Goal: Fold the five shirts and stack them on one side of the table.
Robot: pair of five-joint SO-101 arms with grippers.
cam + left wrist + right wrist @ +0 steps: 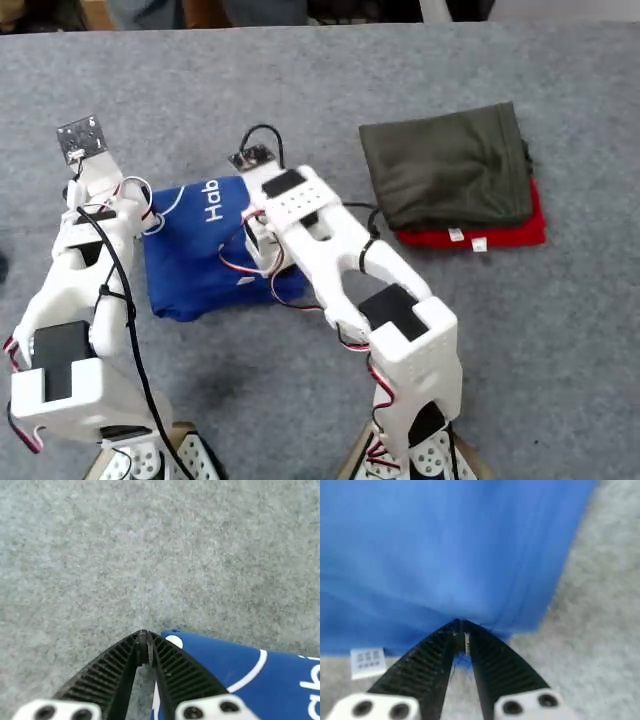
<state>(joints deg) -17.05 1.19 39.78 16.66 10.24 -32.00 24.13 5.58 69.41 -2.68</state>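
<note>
Right claw: your right claw has its fingers together and empty just over the edge of the blue shirt; the blue you see between the ribbed pads is shirt beyond them.
Left claw: your left claw has its tips pressed together just beside a corner of the blue shirt. You cannot see any cloth caught between them.
Blue shirt: in the high view the blue shirt lies left of centre as a rough, bunched rectangle, partly under the right arm.
Tag: a small white tag lies at the shirt's edge, near the right claw.
Finished stack: the green shirt lies folded on the red shirt at the upper right of the high view, well apart from the blue one.
Table: the table is covered in grey felt, which looks likely to drag on cloth.
Handling: expect the shirt to be light, limp and floppy, so it will probably sag and unfold if you lift it by one point.
Where to hold: pinch through all layers at the two corners of one edge, one claw on each, and lift clear of the felt rather than slide.
Risk: a one-layer pinch would likely let the fold open on the way to the stack.
</note>
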